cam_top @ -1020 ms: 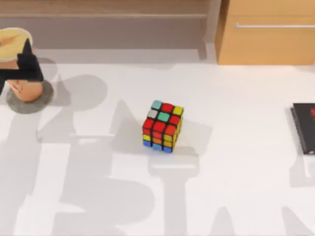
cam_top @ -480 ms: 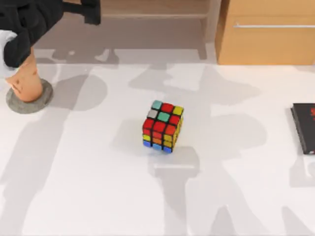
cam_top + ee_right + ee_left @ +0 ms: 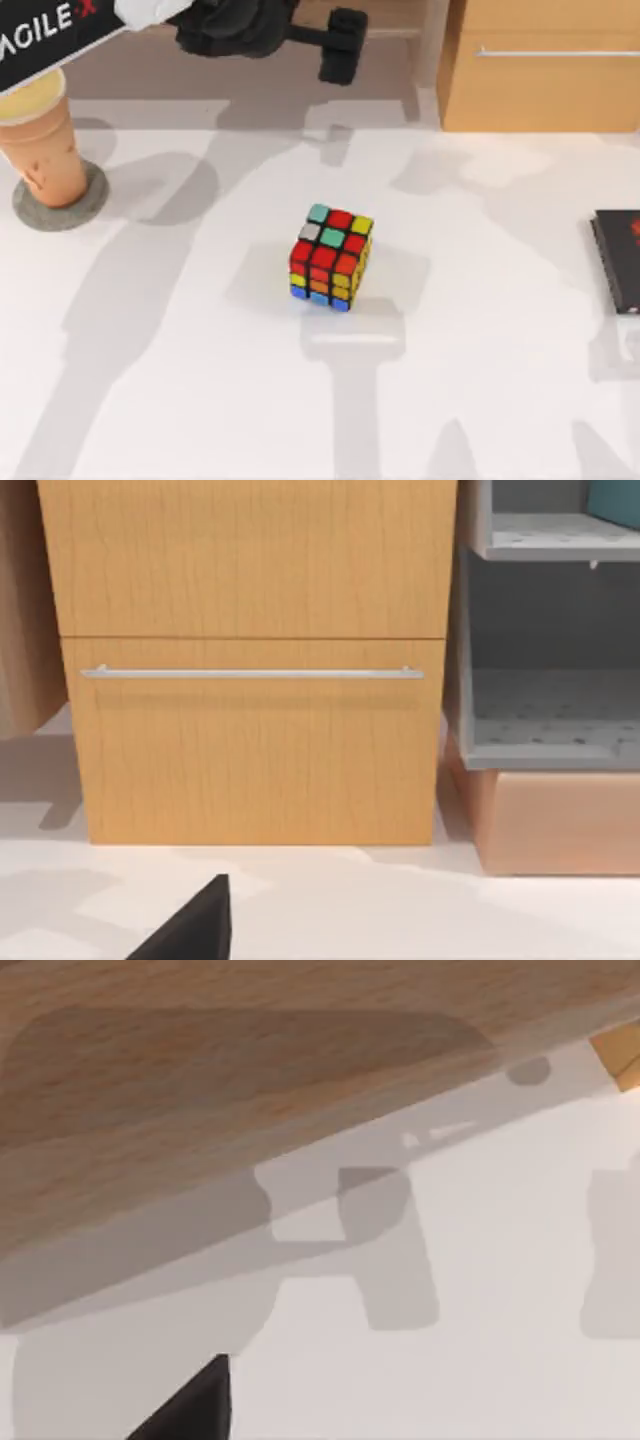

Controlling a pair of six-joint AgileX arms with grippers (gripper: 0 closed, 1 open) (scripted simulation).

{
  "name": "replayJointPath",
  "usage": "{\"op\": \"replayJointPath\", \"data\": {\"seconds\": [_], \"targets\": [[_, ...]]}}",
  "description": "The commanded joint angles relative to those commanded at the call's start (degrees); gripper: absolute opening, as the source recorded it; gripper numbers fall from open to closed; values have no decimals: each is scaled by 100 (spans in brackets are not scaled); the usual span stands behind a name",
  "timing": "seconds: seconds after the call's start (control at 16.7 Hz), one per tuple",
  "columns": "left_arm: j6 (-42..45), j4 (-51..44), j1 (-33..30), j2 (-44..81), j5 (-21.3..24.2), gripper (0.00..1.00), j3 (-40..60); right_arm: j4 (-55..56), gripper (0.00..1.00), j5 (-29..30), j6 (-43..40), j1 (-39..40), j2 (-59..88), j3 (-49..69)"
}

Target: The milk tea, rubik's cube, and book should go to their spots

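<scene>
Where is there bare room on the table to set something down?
Bare patches: between the milk tea on its coaster and the cube; between the cube and the black book; the whole near strip. The far left is crowded: the left gripper hangs there.

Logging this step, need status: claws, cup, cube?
Left claw up at the table's far edge, off the milk tea. Milk tea upright on grey coaster. Rubik's cube mid-table, untouched, nothing crowding it.

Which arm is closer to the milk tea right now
Left. Its gripper hangs above the table's back edge, up and to the right of the milk tea in the top view. The right arm faces a wooden drawer, apparently well away from the cup.
</scene>
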Motion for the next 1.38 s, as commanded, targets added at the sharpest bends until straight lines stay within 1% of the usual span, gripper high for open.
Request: {"op": "replayJointPath", "data": {"seconds": [0.18, 0.3, 0.48, 0.6, 0.72, 1.08, 1.38], "targets": [[-398, -2000, -467, 591, -120, 100, 1115, 0, 100, 0, 0, 0, 0, 0], [-677, -3042, -721, 951, -208, 100, 1686, 0, 100, 0, 0, 0, 0, 0], [-1053, -4160, -998, 1396, -333, 100, 2273, 0, 100, 0, 0, 0, 0, 0], [-1237, -4607, -1112, 1603, -394, 100, 2490, 0, 100, 0, 0, 0, 0, 0], [-1330, -4806, -1163, 1706, -426, 100, 2573, 0, 100, 0, 0, 0, 0, 0], [-1325, -4783, -1137, 1698, -419, 100, 2544, 0, 100, 0, 0, 0, 0, 0], [-1318, -4071, -1148, 1685, -427, 100, 1807, 0, 100, 0, 0, 0, 0, 0]]}}
